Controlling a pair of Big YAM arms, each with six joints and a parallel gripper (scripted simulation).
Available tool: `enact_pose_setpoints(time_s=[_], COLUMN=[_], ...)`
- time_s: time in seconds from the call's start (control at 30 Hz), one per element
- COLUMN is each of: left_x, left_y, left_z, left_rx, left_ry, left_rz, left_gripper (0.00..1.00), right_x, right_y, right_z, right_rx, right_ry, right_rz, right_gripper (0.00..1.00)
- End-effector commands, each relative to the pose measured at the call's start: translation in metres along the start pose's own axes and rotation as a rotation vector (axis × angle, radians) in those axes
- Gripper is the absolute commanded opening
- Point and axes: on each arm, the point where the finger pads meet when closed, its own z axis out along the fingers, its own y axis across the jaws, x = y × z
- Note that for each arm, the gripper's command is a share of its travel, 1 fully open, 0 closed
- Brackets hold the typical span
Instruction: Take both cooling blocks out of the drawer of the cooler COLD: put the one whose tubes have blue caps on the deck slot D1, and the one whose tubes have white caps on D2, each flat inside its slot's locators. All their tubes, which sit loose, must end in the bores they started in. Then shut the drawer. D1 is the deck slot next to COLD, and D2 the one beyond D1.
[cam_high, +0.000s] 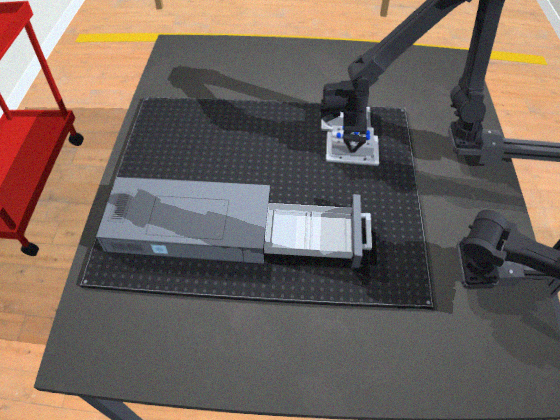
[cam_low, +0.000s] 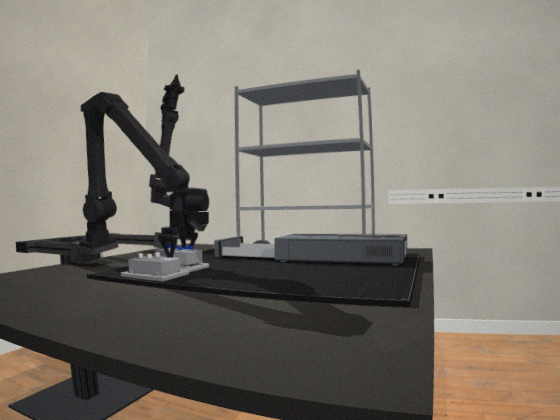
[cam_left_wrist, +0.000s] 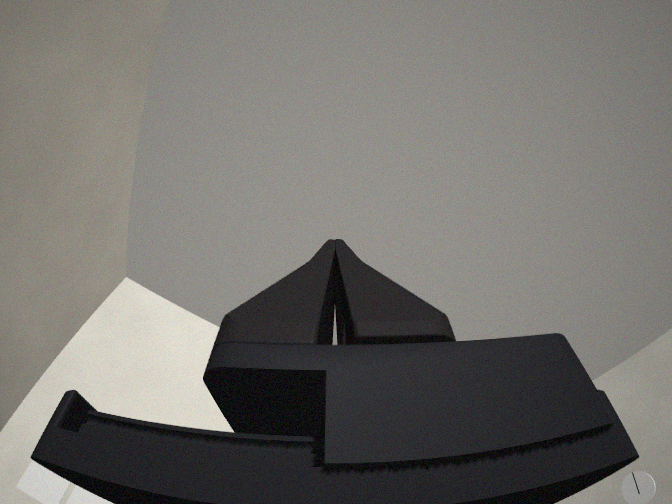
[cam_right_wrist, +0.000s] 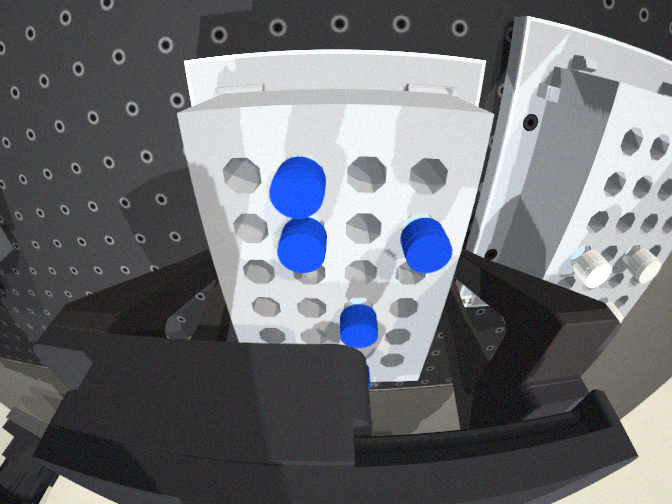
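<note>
The blue-capped block (cam_high: 370, 150) (cam_low: 191, 258) (cam_right_wrist: 336, 124) is at slot D1 (cam_high: 350, 159) (cam_right_wrist: 336, 70); whether it is fully seated is hard to tell. My right gripper (cam_right_wrist: 335, 251) is shut on its sides. Several blue caps (cam_right_wrist: 302, 246) stand in its bores; one is partly hidden. The white-capped block (cam_low: 155, 266) (cam_right_wrist: 586, 162) sits on slot D2 (cam_low: 160, 278) (cam_right_wrist: 542, 40), with white caps (cam_right_wrist: 592, 268) in bores. The drawer (cam_high: 357, 225) of COLD (cam_high: 185, 215) (cam_low: 345, 250) is open, with no block visible inside. My left gripper (cam_low: 176, 76) (cam_left_wrist: 334, 251) is shut and empty, raised high.
The drawer's handle (cam_high: 368, 231) faces the arm bases. The perforated mat (cam_high: 240, 145) lies under the cooler and slots. The two slots stand close side by side. A shelf rack (cam_low: 305, 147) shows in the exterior view, and a red cart (cam_high: 30, 160) stands off the table.
</note>
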Motion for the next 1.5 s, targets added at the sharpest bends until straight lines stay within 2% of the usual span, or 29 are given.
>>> enact_pose_setpoints(time_s=[0.0,0.6,1.0,1.07,1.47], left_x=[0.023,0.023,0.023,0.023,0.023], left_y=[-0.002,-0.002,-0.002,-0.002,-0.002], left_z=[0.008,0.008,0.008,0.008,0.008], left_rx=[0.001,0.001,0.001,0.001,0.001], left_ry=[0.034,0.034,0.034,0.034,0.034], left_rz=[0.008,0.008,0.008,0.008,0.008], left_gripper=[0.0,0.0,0.0,0.0,0.0], right_x=[-0.043,-0.04,-0.013,-0.02,-0.031], right_y=[0.003,0.001,0.0,0.0,0.002], right_z=[-0.027,-0.027,-0.011,-0.015,-0.025], right_rx=[-0.018,-0.019,-0.012,-0.018,-0.015], right_ry=[-0.104,-0.114,-0.069,-0.109,-0.094], right_rz=[0.011,0.001,-0.007,-0.002,-0.008], right_gripper=[0.0,0.0,0.0,0.0,0.0])
